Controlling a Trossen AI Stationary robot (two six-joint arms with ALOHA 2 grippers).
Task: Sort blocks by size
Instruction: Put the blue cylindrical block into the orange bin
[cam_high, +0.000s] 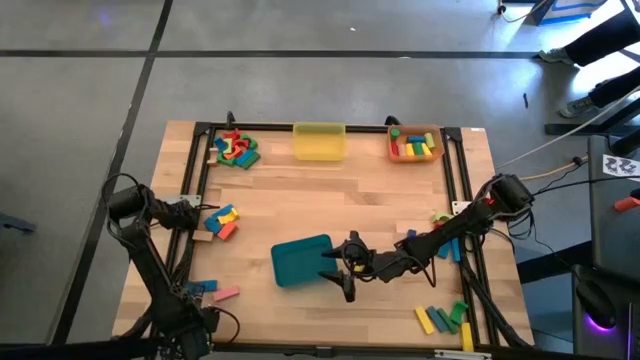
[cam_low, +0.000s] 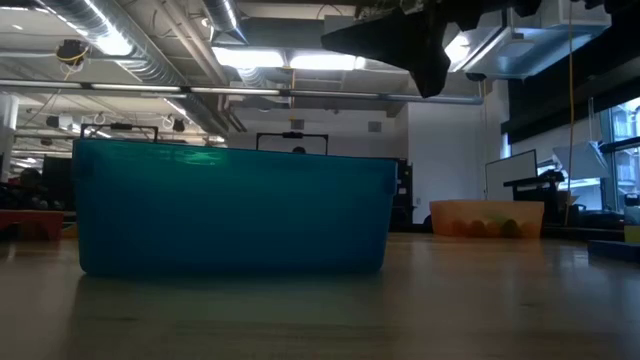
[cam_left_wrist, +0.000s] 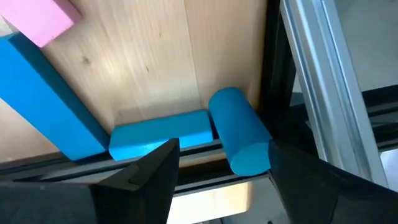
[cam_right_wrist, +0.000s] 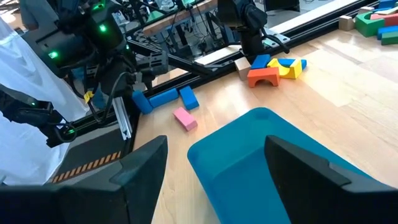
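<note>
My left gripper (cam_high: 197, 297) is open at the table's near left, low over three blue blocks beside the black frame rail: a cylinder (cam_left_wrist: 239, 130), a short bar (cam_left_wrist: 161, 132) and a long bar (cam_left_wrist: 43, 99). A pink block (cam_left_wrist: 53, 18) lies beyond them. Its fingers stand around the cylinder and the short bar's end, and I see no touch. My right gripper (cam_high: 345, 272) is open and empty, hanging above the near right edge of the teal tray (cam_high: 300, 260). The low view shows it well above the tray's rim (cam_low: 420, 50).
A yellow tray (cam_high: 319, 140) and an orange tray (cam_high: 415, 145) holding blocks stand at the far edge. Block piles lie at far left (cam_high: 235, 150), left middle (cam_high: 222, 222), right (cam_high: 445, 220) and near right (cam_high: 445, 318). Black rails (cam_high: 190, 200) frame the table. A person's legs (cam_high: 600, 45) show beyond it.
</note>
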